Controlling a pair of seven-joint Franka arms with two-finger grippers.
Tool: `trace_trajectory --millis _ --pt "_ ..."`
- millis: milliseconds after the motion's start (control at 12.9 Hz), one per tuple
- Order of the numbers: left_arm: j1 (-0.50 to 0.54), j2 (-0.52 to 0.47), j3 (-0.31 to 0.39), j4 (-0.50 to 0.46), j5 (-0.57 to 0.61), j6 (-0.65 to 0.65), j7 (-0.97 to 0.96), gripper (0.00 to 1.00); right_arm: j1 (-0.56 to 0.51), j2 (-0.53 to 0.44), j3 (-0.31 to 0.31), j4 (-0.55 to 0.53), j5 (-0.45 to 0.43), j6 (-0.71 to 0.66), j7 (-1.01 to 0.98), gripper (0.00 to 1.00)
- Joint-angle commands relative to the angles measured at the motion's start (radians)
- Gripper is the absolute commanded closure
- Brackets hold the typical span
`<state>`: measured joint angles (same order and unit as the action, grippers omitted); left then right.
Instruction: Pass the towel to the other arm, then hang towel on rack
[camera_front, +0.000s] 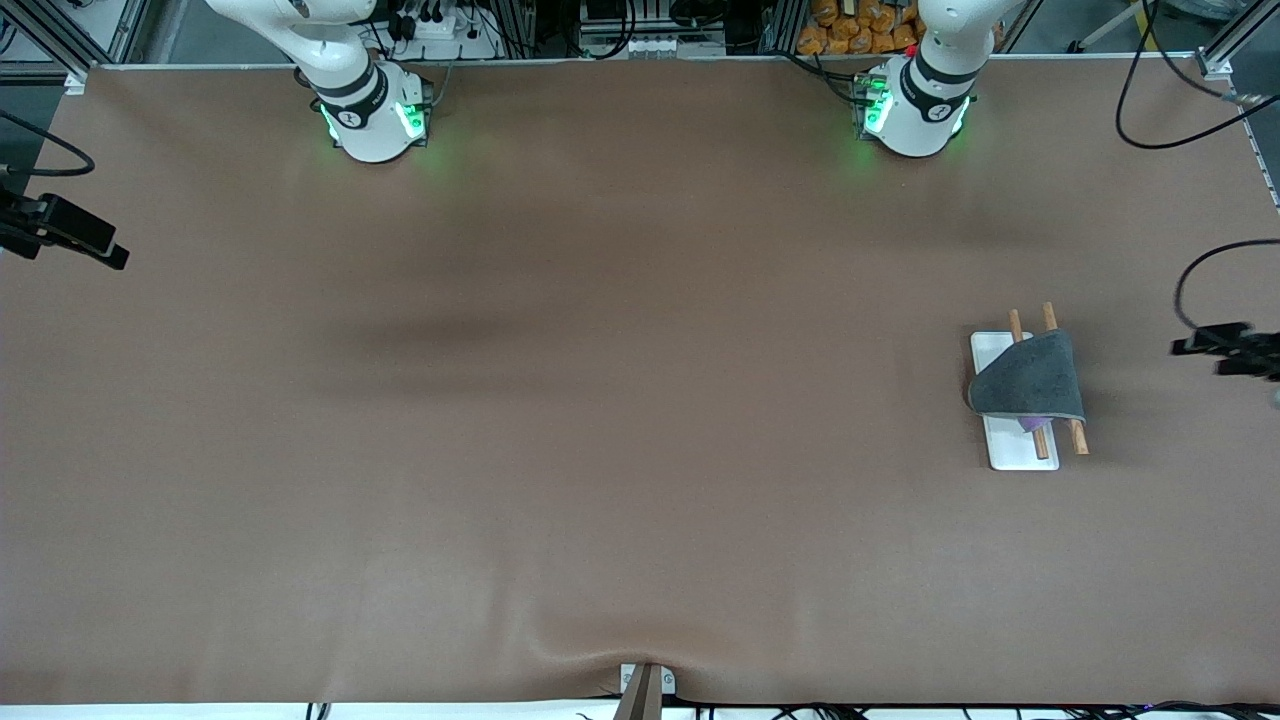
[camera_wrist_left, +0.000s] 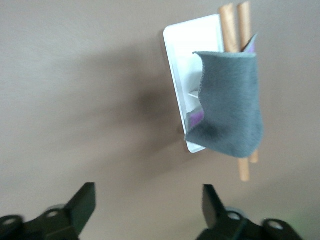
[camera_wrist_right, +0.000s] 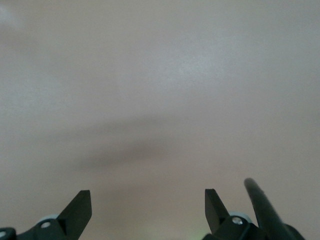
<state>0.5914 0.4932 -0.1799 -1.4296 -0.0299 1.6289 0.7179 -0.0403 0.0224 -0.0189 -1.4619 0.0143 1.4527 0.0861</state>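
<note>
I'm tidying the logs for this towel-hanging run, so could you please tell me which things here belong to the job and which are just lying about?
Belonging to the job:
- towel, draped over the rack's rods
- rack
- left gripper, open, over bare table beside the rack
- right gripper, open, over bare table

Just lying about:
- orange items above the table's edge

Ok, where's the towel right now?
In the front view the towel hangs draped over the two wooden rods of the rack, toward the left arm's end of the table; neither gripper touches it.
</note>
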Motion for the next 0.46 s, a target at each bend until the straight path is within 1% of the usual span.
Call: trace_trajectory --millis 0,154,309,386 --pt "-0.004 -0.119 -0.050 -0.005 -0.018 -0.044 -0.128 0.00 -0.010 -0.013 0.016 -0.006 -0.022 0.003 0.014 0.00" --pt "-0.005 -0.197 -0.125 -0.002 -0.018 -0.076 -0.393 0.00 -0.012 -0.013 0.016 -0.006 -0.024 0.003 0.014 0.00" --pt "-0.004 -0.245 -0.222 0.003 -0.004 -0.105 -0.695 0.00 -0.013 -0.013 0.013 -0.006 -0.024 0.003 0.014 0.00" --pt "-0.007 -0.266 -0.262 0.003 -0.002 -0.112 -0.797 0.00 -0.015 -0.013 0.013 -0.006 -0.024 0.003 0.014 0.00"
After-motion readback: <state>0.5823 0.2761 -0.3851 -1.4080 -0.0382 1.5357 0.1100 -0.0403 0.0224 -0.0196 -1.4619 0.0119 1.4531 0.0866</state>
